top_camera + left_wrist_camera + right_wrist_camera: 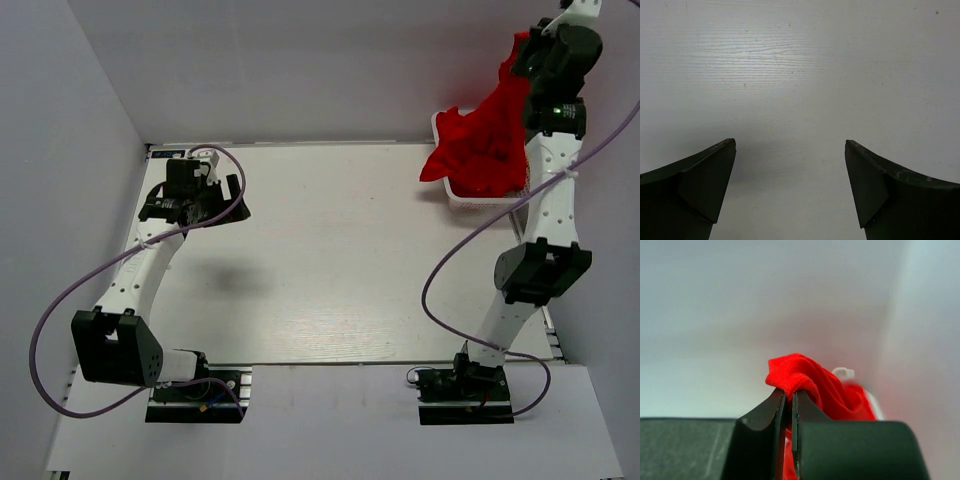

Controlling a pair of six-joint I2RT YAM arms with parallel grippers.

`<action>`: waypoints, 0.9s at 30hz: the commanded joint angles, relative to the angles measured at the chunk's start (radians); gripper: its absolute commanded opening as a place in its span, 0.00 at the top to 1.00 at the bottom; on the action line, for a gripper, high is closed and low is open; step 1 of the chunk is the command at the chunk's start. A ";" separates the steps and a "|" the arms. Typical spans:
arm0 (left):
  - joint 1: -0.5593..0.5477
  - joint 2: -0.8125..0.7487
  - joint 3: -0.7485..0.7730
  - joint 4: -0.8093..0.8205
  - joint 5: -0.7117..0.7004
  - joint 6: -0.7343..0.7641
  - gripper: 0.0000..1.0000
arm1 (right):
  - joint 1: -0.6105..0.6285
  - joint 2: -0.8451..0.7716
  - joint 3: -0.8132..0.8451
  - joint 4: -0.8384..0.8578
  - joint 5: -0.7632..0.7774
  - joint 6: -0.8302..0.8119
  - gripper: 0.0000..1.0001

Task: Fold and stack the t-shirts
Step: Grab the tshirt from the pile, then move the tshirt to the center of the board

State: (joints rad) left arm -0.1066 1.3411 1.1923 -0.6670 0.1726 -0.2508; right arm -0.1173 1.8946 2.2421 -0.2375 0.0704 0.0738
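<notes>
A bright red t-shirt hangs stretched from the white mesh basket at the table's back right up to my right gripper, raised high above the basket. In the right wrist view that gripper is shut on a bunched fold of the red t-shirt, fabric pinched between its two pads. More red cloth fills the basket below. My left gripper hovers over the table's back left, and in the left wrist view it stands wide open over bare tabletop with nothing between its fingers.
The white walls close in behind and on both sides. The basket sits against the right wall by the right arm. Purple cables loop from both arms over the wooden tabletop.
</notes>
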 commanded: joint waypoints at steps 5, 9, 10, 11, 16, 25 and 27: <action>0.004 -0.085 0.061 -0.046 -0.007 -0.004 0.00 | 0.021 -0.150 0.146 0.359 -0.601 0.411 1.00; 0.004 -0.126 0.061 -0.065 -0.007 -0.004 0.00 | 0.067 -0.115 0.180 0.651 -0.802 0.731 1.00; 0.004 -0.146 0.061 -0.065 -0.007 -0.004 0.00 | 0.076 -0.100 0.191 0.696 -0.819 0.789 1.00; 0.004 -0.158 0.061 -0.065 -0.007 -0.004 0.00 | 0.094 -0.091 0.204 0.698 -0.846 0.816 1.00; 0.004 -0.230 0.049 -0.085 -0.007 -0.004 0.00 | 0.229 -0.140 0.056 0.797 -0.987 0.946 1.00; 0.004 -0.336 -0.005 -0.103 -0.025 -0.013 0.00 | 0.426 -0.267 -0.482 0.672 -1.213 0.678 1.00; 0.004 -0.336 -0.014 -0.112 -0.035 -0.022 0.00 | 0.456 -0.291 -0.579 0.434 -1.085 0.539 1.00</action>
State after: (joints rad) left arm -0.1066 1.0218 1.1976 -0.7555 0.1585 -0.2600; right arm 0.3096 1.6920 1.7523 0.3790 -1.0687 0.8425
